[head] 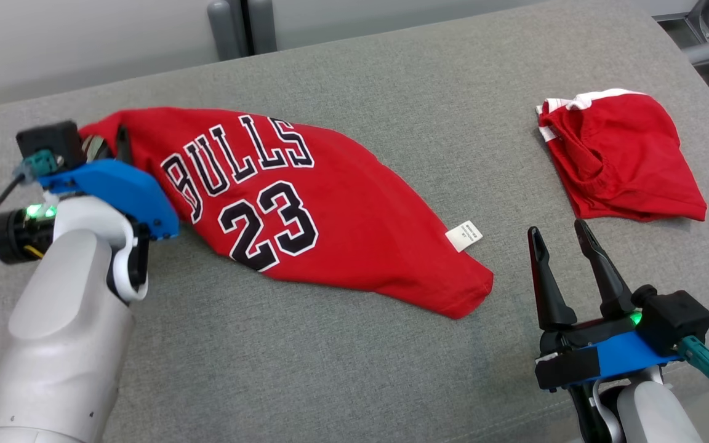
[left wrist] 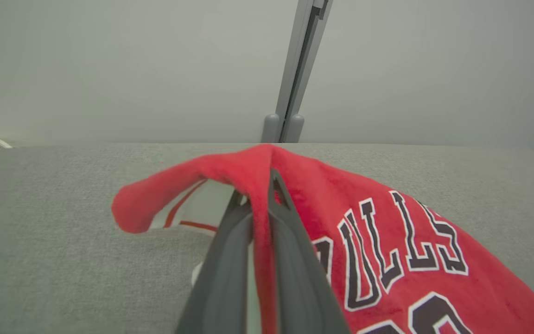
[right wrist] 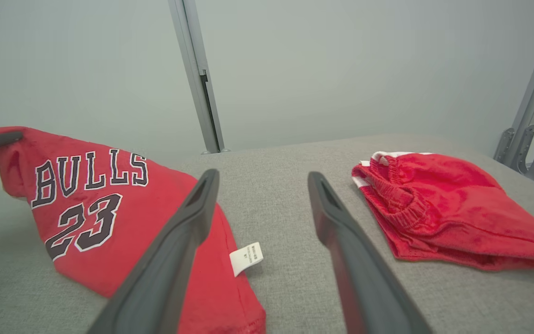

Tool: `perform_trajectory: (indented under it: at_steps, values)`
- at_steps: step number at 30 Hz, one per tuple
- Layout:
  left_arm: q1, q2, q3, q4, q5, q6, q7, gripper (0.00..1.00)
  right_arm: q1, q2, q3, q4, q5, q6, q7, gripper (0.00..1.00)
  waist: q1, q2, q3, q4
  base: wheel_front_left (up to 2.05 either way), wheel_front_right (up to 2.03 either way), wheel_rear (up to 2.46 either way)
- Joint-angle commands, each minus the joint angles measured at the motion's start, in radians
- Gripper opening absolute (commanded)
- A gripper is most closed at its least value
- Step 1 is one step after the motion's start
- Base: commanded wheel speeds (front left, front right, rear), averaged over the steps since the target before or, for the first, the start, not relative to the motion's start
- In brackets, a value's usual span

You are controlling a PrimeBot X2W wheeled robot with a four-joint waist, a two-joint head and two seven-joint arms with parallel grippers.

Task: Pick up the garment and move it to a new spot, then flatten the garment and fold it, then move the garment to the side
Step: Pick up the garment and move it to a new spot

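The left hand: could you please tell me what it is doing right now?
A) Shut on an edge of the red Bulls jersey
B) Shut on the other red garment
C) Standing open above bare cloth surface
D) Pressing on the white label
A: in the left wrist view, the left hand has its two dark fingers pinched together on a raised fold of the red Bulls jersey.

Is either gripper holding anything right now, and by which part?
The left gripper is shut on the red jersey, pinching a fold at its end beside the BULLS lettering. The right gripper is open, holding nothing.
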Motion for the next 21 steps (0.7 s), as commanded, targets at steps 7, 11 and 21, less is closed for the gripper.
perform_trajectory:
  at_steps: [7, 11, 21]
  values:
    - [0.022, -0.008, -0.023, 0.122, 0.017, -0.042, -0.091, 1.00, -0.007, -0.002, -0.007, 0.027, -0.010, 0.000, -0.012, 1.00, -0.0002, -0.0001, -0.012, 0.024, 0.00, 0.00, 0.00]
    - [0.022, -0.035, -0.062, 0.158, 0.033, -0.101, -0.152, 1.00, 0.010, -0.002, -0.011, 0.046, -0.023, 0.000, -0.013, 1.00, -0.0002, -0.0001, -0.054, 0.058, 0.00, 0.00, 0.00]
    - [0.159, -0.093, -0.104, 0.095, 0.044, -0.165, -0.235, 1.00, 0.075, -0.002, -0.040, 0.090, -0.059, 0.000, -0.004, 1.00, -0.0002, -0.0001, -0.191, 0.138, 0.00, 0.00, 0.00]
